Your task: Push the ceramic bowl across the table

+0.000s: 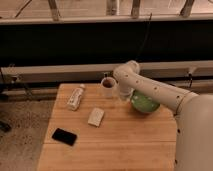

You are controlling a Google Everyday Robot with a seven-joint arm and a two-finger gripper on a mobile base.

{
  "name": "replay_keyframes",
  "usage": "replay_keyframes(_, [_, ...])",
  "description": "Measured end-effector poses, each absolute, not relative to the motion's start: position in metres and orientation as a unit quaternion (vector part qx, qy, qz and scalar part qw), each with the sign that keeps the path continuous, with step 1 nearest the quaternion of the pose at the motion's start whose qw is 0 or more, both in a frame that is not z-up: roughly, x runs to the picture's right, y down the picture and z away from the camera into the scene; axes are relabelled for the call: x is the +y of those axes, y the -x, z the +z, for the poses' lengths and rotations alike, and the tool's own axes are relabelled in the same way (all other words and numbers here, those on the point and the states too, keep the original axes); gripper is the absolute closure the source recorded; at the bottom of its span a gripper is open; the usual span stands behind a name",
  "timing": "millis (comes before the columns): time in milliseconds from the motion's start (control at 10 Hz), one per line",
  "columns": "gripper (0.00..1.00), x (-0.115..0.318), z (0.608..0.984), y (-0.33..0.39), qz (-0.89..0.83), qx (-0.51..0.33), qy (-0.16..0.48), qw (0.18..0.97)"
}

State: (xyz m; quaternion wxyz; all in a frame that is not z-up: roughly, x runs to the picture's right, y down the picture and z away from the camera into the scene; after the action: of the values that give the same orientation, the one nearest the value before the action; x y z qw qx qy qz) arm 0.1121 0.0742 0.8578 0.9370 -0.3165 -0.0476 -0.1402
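Note:
The green ceramic bowl sits on the light wooden table near its right edge, partly hidden by my white arm. My gripper hangs down at the bowl's left rim, between the bowl and the white mug. It looks close to or touching the bowl's side.
A white mug with dark contents stands at the table's back middle. A plastic bottle lies at the back left. A small pale packet lies mid-table and a black phone front left. A dark wall with rails runs behind the table.

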Motion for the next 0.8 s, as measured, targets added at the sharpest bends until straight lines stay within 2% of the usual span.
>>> replay_keyframes(400, [0.97, 0.072, 0.862, -0.163, -0.099, -0.046, 0.314, 0.943])
replay_keyframes(800, [0.97, 0.07, 0.881, -0.198, -0.06, -0.046, 0.314, 0.947])
